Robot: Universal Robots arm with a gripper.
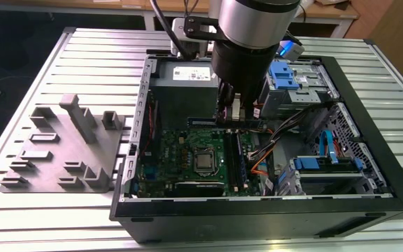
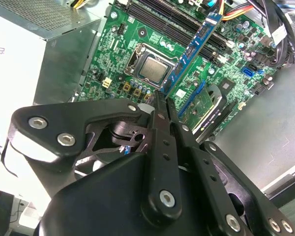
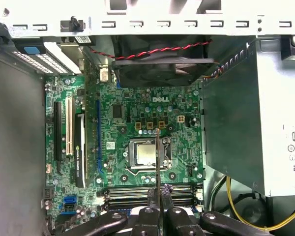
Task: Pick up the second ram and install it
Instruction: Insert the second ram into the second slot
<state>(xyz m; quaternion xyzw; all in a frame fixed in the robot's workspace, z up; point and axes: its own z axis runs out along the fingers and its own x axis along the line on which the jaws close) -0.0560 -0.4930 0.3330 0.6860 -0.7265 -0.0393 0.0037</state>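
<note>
My gripper hangs inside the open computer case, shut on the second ram, a long dark bluish-green stick held level above the green motherboard. In the second wrist view the ram juts out from the closed fingertips across the board, over the area between the processor and the black memory slots. In the first wrist view the ram shows edge-on as a thin line over the processor, and the gripper sits above the slots.
The grey power supply stands at the far end of the case. Blue-latched drive cages and cable bundles crowd the exterior view's right. A grey plastic holder block lies on the slatted table beside the case.
</note>
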